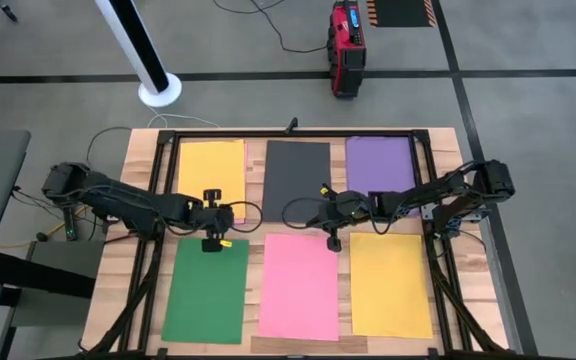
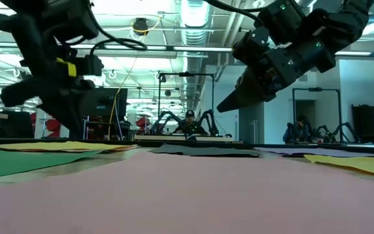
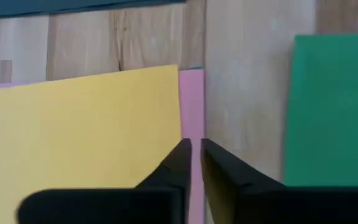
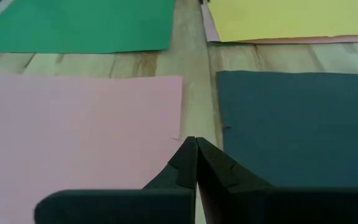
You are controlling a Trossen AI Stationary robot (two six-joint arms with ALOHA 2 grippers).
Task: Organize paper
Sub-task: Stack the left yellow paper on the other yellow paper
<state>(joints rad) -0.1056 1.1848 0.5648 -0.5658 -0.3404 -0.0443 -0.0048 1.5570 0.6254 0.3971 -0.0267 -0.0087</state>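
Pink paper (image 2: pixel 193 195) lies closest to the low camera, filling the foreground of the worktop (image 1: pixel 140 160), with the other sheets ranged around it in two rows.

At the left, the green sheet (image 1: pixel 206 291) lies in the near row and a yellow sheet (image 1: pixel 211 177) in the far row; a thin pink strip (image 3: pixel 191 112) shows from under that yellow sheet's edge, so two sheets look stacked there. The left end effector (image 1: pixel 211 220) hovers over the gap between yellow and green, its fingers nearly shut with only a slim gap between them, and holds nothing.

In the middle, the dark grey sheet (image 1: pixel 296 182) lies beyond the pink one. The right end effector (image 1: pixel 330 214) hangs above the seam between these two, fingers pressed together, empty.

At the right, the purple sheet (image 1: pixel 380 168) lies beyond a second yellow sheet (image 1: pixel 391 284).

By my reading, no sheet is in hand yet and both arms are poised to choose one. A next move would likely call for lowering onto a sheet edge, opening slightly and pinching or sliding it without dragging its neighbour, since thin paper lying flat gives little to grip.
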